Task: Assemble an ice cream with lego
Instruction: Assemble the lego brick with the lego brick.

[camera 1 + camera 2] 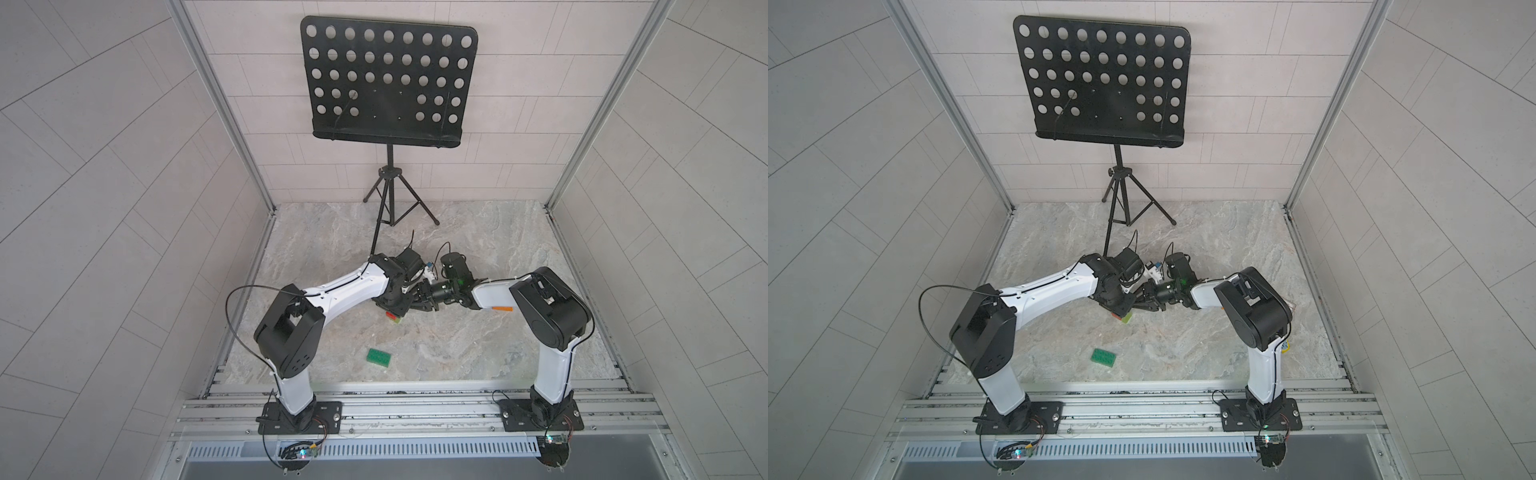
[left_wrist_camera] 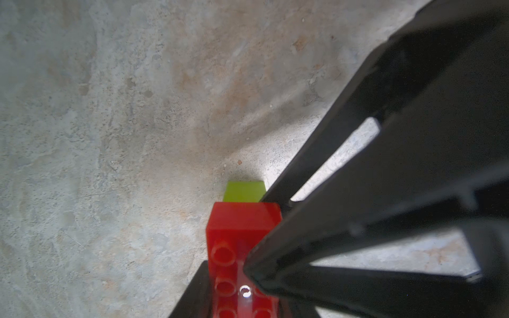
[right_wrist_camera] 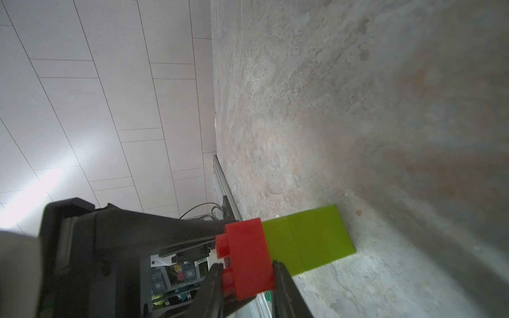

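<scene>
Your ice cream [image 3: 278, 247] is part built at mid-table: a red brick [image 3: 245, 247] caps the lime-green stem [image 3: 316, 239], whose foot is at the table [image 1: 457, 249], though you can't tell if it touches. The left gripper [image 2: 238, 300] is clamped on the red brick from above, likely to steady it. The right gripper [image 3: 248, 278] comes in level from the right and pinches the brick's overhang, stud face to underside, seemingly to seat it. Both arms reach inward, wrists nearly meeting. The dark green brick [image 1: 379, 358] lies on the near side, left of centre, well apart
</scene>
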Robot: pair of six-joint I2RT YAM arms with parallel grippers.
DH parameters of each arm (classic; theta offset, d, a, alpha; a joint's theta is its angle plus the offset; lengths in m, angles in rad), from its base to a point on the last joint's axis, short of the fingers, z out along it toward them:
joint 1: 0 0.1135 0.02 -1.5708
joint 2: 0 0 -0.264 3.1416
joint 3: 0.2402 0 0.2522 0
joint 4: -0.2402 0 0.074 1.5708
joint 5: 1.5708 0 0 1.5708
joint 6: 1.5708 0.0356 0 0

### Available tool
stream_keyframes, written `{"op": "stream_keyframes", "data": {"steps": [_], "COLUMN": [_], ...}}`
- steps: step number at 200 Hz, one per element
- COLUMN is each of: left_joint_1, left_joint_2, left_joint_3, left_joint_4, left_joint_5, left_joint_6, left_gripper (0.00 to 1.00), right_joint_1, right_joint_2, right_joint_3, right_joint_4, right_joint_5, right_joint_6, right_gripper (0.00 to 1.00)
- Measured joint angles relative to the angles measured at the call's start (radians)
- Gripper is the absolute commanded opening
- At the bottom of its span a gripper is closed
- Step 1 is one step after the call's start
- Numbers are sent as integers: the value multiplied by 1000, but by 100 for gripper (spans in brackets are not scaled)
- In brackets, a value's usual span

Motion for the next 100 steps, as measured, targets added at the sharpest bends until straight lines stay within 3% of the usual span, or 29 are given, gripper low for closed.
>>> {"op": "stream_keyframes", "data": {"steps": [45,100], "left_joint_1": [9,23], "left_joint_2": [-9,-22], "left_joint_3": [-9,-26], "left_joint_4": [10,32], "left_joint_5": [3,22], "left_joint_6": [-17,-36], "left_gripper": [34,41], "right_joint_1": [2,3], "right_joint_2": [-4,-5], "right_joint_3": [15,15], "right_joint_4": [-46,-38], "right_joint_5": [14,25], "right_joint_6": [-44,-43], "right_gripper": [0,0]}}
